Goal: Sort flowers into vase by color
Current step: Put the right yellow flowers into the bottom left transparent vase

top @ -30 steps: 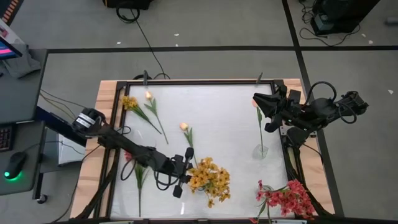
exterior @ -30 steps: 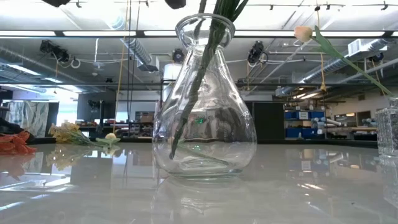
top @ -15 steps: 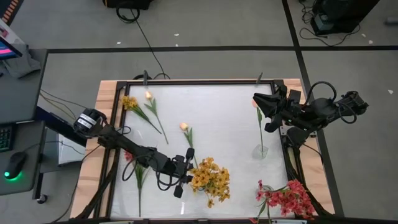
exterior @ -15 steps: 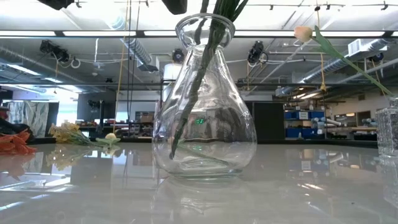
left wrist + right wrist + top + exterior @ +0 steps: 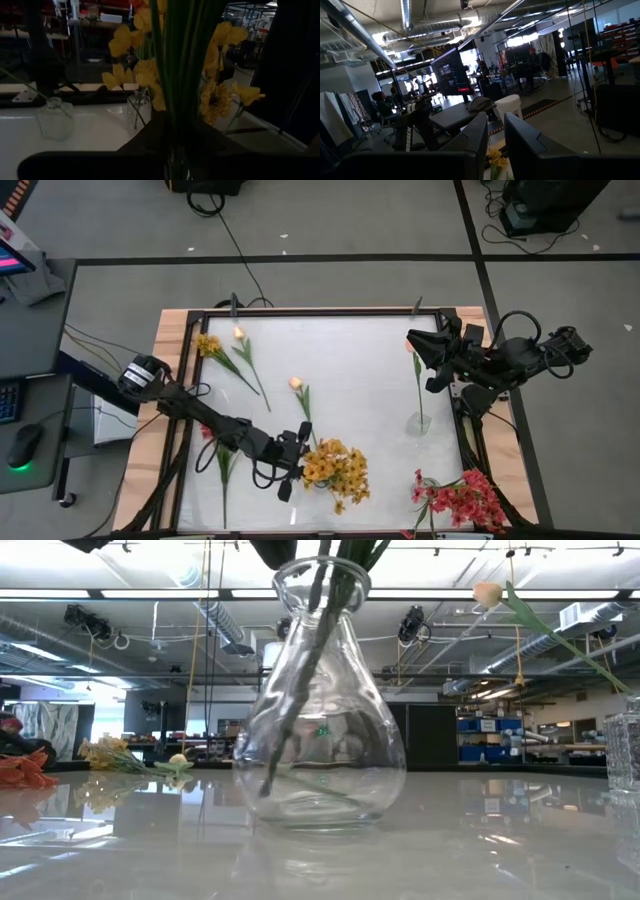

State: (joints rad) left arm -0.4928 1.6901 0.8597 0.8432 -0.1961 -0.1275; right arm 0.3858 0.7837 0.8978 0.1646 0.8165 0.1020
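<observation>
The bushy yellow-orange cluster (image 5: 335, 470) stands with its stems in a clear round-bellied vase (image 5: 320, 730) near the table's near edge. My left gripper (image 5: 289, 463) is at the cluster's left side, starting to open around its green stems (image 5: 175, 75). My right gripper (image 5: 425, 360) waits open at the far right, beside a peach tulip (image 5: 410, 347) whose stem stands in a small glass vase (image 5: 418, 421). The red-pink cluster (image 5: 462, 500) stands in a vase at the near right corner. My left gripper has the bundle of green stems (image 5: 172, 117) between its two fingers, just above the vase's mouth. It comes from the table's left. The stems' lower ends (image 5: 275, 775) reach down inside the vase, which stands on the table and leans a little to the left.
A small yellow flower (image 5: 208, 345) and a peach tulip (image 5: 238, 333) lie at the far left. Another peach tulip (image 5: 296, 383) lies mid-table, and a red-pink flower (image 5: 207, 430) lies under my left arm. A raised frame (image 5: 320, 311) rims the white table.
My left gripper has moved a little toward the near left, now opening around the stems. The vase with the yellow cluster has shifted toward the table's left and tipped slightly that way. The right arm has kept still.
</observation>
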